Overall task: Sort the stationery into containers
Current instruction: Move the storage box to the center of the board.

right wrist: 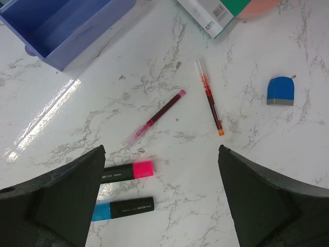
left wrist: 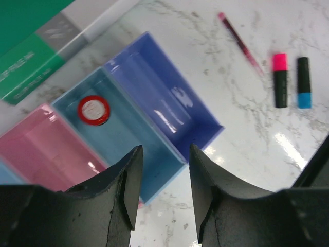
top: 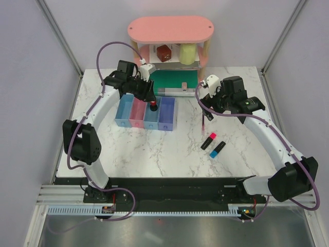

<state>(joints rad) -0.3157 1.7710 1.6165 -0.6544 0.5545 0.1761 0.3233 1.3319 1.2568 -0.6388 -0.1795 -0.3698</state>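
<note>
We can't read the blurred lettering on the green book (left wrist: 23, 67) at ten o'clock; left gripper (left wrist: 164, 154) parted, empty; right gripper (right wrist: 161, 154) spread wide.

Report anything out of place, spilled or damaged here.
Nothing looks spilled or damaged. Loose on the marble, outside the bins: a pink-red pen, an orange-red pen, the pink highlighter, the blue highlighter and a small blue piece. A red-ringed round piece sits in the blue bin.
</note>
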